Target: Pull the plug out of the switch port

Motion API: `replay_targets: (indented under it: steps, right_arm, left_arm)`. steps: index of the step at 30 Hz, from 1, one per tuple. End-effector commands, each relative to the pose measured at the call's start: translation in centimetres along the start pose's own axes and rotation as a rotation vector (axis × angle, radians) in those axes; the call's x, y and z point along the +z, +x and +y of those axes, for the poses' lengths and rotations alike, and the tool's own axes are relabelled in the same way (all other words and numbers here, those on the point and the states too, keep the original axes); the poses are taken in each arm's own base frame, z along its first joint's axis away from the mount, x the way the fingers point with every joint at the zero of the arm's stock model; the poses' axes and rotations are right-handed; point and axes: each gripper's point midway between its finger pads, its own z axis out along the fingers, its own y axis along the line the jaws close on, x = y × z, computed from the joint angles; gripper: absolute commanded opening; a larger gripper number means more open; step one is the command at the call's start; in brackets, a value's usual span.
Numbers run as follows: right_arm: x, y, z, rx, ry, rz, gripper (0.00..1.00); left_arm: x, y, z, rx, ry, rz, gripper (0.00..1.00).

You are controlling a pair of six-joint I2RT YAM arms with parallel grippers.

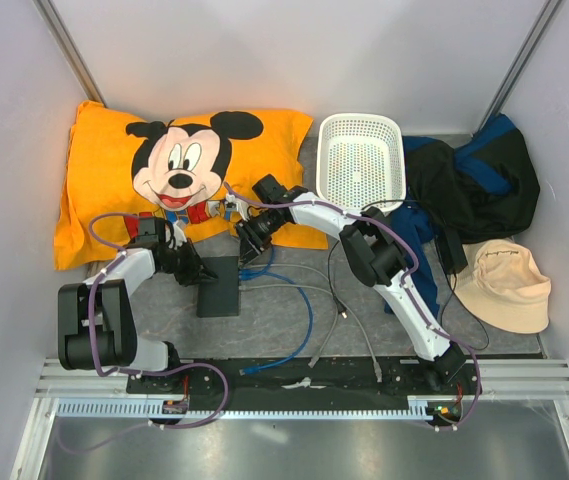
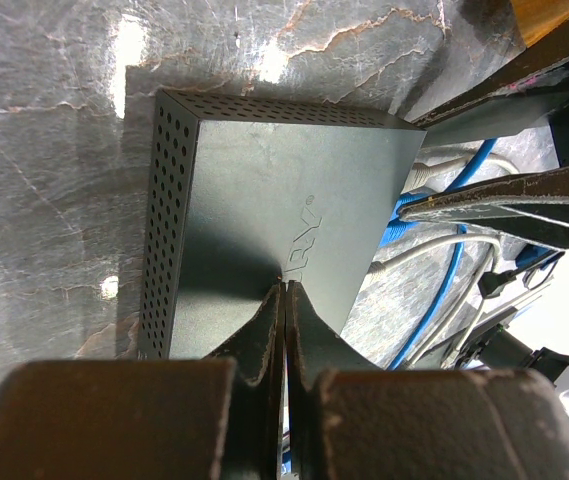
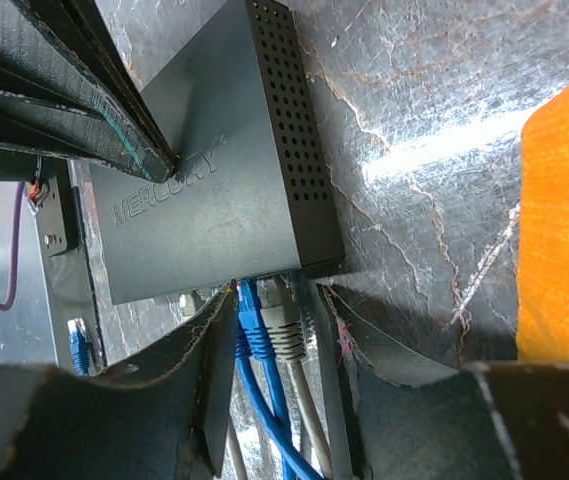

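Observation:
The switch port (image 1: 219, 288) is a flat dark-grey box lying on the table; its top and perforated side fill the left wrist view (image 2: 264, 190) and the right wrist view (image 3: 204, 180). My left gripper (image 1: 207, 277) is shut, its tips (image 2: 284, 285) pressing down on the box's top. My right gripper (image 1: 247, 250) sits at the socket edge. Its jaws (image 3: 272, 295) are closed in on a blue plug (image 3: 256, 325) and a grey plug (image 3: 289, 335), side by side in the sockets. A second blue plug is partly hidden behind the left finger.
An orange Mickey Mouse pillow (image 1: 164, 170) lies behind the switch. A white basket (image 1: 361, 160), a dark jacket (image 1: 474, 185) and a beige hat (image 1: 504, 285) lie to the right. Blue (image 1: 304, 310) and grey (image 1: 349, 320) cables trail toward the arm bases.

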Motion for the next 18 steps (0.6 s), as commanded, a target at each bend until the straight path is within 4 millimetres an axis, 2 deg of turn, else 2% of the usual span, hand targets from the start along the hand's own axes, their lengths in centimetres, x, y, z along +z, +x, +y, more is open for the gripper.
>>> replay_targets:
  steps: [1,18]
  right_arm:
    - [1.8,2.1,-2.1,0.028,0.033,0.05,0.44]
    - [2.2,3.2,-4.1,0.06,0.066,0.065,0.34]
  left_arm:
    - [0.5,0.0,2.4,-0.004,-0.098,-0.018,0.02]
    - [0.7,0.1,2.8,-0.005,-0.111,-0.013,0.02]
